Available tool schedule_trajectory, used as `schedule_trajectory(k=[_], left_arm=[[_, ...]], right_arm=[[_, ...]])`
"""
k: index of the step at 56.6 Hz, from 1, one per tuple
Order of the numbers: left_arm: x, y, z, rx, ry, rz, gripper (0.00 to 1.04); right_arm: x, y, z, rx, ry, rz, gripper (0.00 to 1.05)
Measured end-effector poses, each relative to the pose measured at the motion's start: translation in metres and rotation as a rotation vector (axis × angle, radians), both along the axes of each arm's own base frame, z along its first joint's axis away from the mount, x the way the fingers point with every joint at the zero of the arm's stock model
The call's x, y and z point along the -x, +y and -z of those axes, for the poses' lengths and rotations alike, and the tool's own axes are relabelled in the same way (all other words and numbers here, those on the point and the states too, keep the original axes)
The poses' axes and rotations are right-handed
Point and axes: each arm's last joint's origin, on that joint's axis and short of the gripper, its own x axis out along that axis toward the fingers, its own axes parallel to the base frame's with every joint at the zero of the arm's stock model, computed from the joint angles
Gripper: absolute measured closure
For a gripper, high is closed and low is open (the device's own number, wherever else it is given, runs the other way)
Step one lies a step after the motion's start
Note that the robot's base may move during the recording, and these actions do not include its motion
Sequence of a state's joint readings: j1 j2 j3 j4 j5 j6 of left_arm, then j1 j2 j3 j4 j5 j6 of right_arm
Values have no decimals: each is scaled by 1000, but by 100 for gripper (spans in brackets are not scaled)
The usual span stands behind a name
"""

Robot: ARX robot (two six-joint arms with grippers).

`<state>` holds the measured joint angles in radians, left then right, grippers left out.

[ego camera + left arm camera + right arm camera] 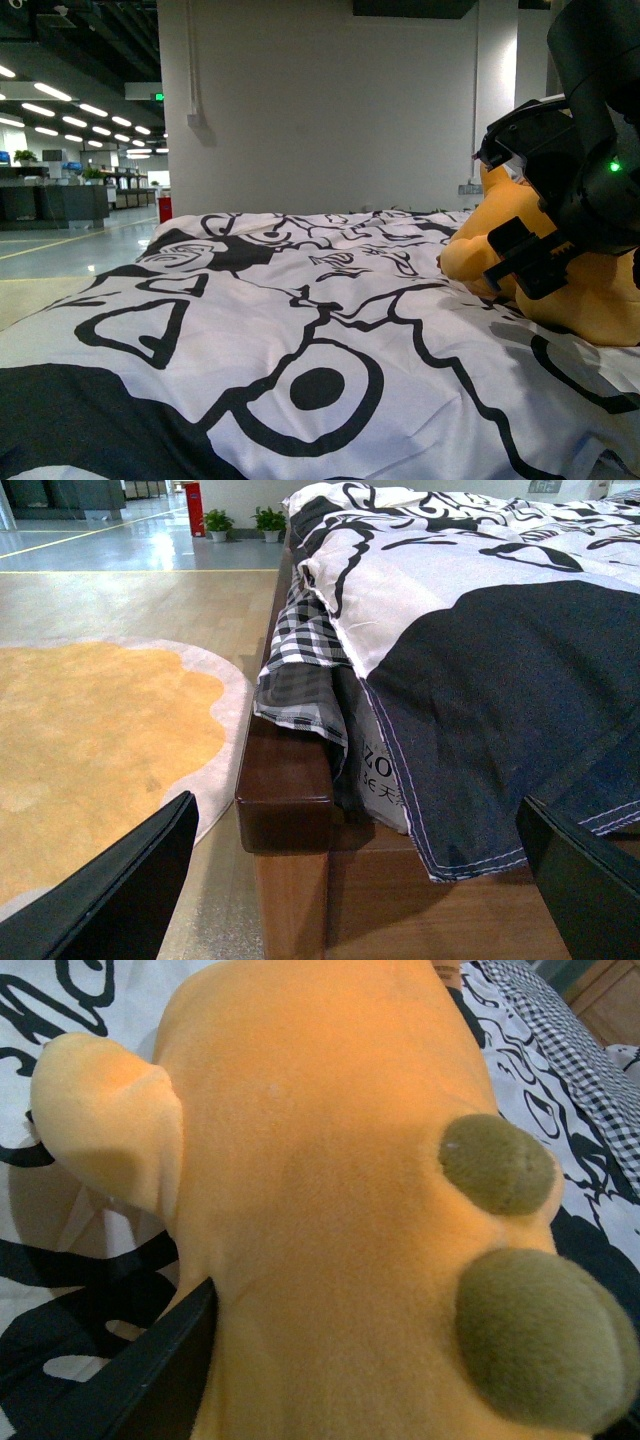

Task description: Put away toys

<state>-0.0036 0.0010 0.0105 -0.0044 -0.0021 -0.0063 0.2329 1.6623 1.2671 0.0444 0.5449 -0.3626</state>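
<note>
Left gripper (357, 810): hangs low off the bed's near left corner, jaws wide, holding nothing.
Bed (250, 300): black-and-white cover, a soft base under the toy.
Plush toy (590, 295): orange, lying at the bed's right side. It looks light and squashy, so bite deep across the body, not the stub limb (462, 255).
Heading: the stub pokes left. The long axis seems to run left-right, but I can't be sure.
Right gripper (512, 200): right at the toy, jaws spread. I cannot tell whether they pinch it.
</note>
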Motion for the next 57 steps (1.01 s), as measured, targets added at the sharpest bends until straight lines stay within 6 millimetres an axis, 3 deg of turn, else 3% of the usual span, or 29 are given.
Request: schedule_trajectory(k=[13, 20, 35, 47, 57], left_arm=[[0, 0, 0, 0, 0, 0, 6], [0, 0, 0, 0, 0, 0, 6], [0, 0, 0, 0, 0, 0, 6], [0, 0, 0, 0, 0, 0, 6], [0, 0, 0, 0, 0, 0, 6]], right_arm=[[-1, -3, 0, -33, 6, -46, 76], [6, -5, -11, -118, -35, -140, 94], [49, -29, -45, -310, -132, -347, 97], [110, -64, -75, -412, -254, -502, 98], [159, -80, -78, -496, -294, -592, 98]])
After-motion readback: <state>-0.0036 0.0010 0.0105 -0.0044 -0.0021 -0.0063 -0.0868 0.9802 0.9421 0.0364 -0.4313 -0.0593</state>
